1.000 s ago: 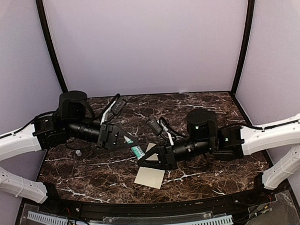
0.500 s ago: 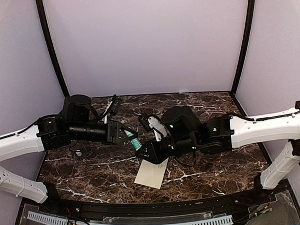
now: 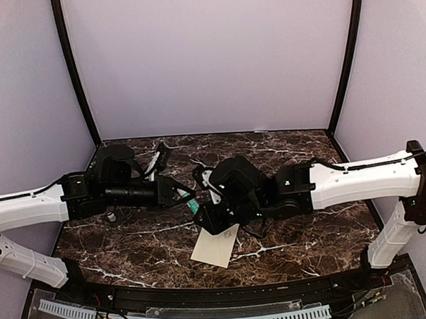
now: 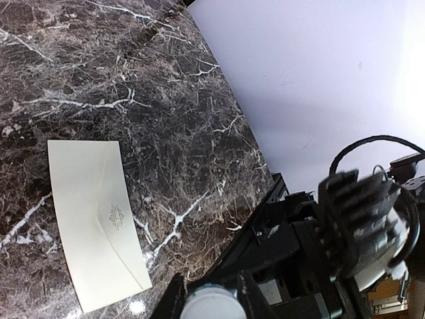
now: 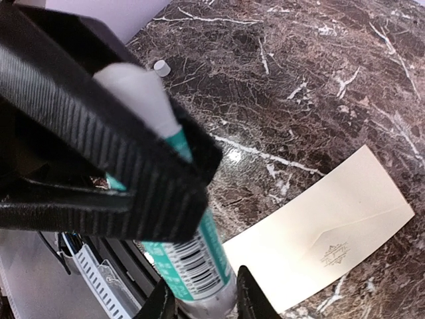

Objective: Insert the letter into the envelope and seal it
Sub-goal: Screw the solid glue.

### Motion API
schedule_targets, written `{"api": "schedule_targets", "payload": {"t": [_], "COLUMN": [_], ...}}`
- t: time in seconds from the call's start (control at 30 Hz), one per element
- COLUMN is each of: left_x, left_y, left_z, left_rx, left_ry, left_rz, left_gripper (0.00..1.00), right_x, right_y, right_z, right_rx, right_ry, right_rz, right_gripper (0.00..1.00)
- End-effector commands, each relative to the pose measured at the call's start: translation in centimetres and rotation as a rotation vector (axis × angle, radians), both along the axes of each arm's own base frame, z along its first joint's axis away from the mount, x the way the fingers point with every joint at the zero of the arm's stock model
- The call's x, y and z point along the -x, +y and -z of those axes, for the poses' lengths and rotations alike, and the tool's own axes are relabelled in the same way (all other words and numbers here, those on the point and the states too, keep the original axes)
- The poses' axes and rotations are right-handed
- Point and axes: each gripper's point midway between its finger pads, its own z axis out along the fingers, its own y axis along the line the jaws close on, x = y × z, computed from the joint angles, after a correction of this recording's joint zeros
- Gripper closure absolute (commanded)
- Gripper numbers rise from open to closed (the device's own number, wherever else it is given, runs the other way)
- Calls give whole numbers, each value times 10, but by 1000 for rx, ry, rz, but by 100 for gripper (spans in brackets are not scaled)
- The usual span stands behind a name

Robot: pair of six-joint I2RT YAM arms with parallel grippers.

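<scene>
The envelope (image 3: 217, 245) lies flat on the marble table, flap folded down, its small mark facing up; it also shows in the left wrist view (image 4: 99, 222) and the right wrist view (image 5: 319, 239). The letter is not in view. Above the envelope's far end both grippers meet on a teal-and-white glue stick (image 5: 199, 259). My left gripper (image 3: 185, 196) is shut on its upper part, the white end showing between its fingers (image 4: 209, 302). My right gripper (image 5: 202, 296) is shut round the stick's barcoded lower end (image 3: 200, 218).
A small white cap (image 3: 111, 216) stands on the table at the left, also in the right wrist view (image 5: 159, 65). The table's black front rail (image 3: 226, 289) runs just beyond the envelope's near end. Lilac walls enclose the table.
My right gripper has swung left and turned while already on the glue stick held by my left gripper. The left gripper has lowered the stick. The envelope has not moved.
</scene>
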Motion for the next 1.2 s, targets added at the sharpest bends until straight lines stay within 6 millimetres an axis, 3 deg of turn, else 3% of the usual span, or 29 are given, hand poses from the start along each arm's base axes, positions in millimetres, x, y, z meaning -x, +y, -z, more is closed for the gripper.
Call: {"api": "schedule_targets", "payload": {"t": [0.0, 0.27, 0.5, 0.8, 1.0, 1.17], "left_x": [15, 18, 51, 84, 90, 95], "left_y": [-2, 2, -5, -7, -8, -13], "left_z": [-17, -56, -102, -143, -144, -143], "left_rx": [72, 172, 344, 463, 467, 468], "left_ry": [1, -95, -241, -374, -389, -392], "left_rz": [38, 46, 259, 447, 473, 509], "left_gripper": [100, 100, 100, 100, 100, 100], "right_x": [-22, 5, 28, 72, 85, 91], "right_y": [-9, -40, -59, -46, -37, -30], "right_z": [-46, -96, -129, -163, -156, -150], "right_rx": [-166, -396, -645, -842, -819, -814], "right_ry": [-62, -69, -29, 68, 95, 128], "right_rz": [100, -22, -217, -529, -581, -597], "right_gripper": [65, 34, 21, 23, 24, 33]}}
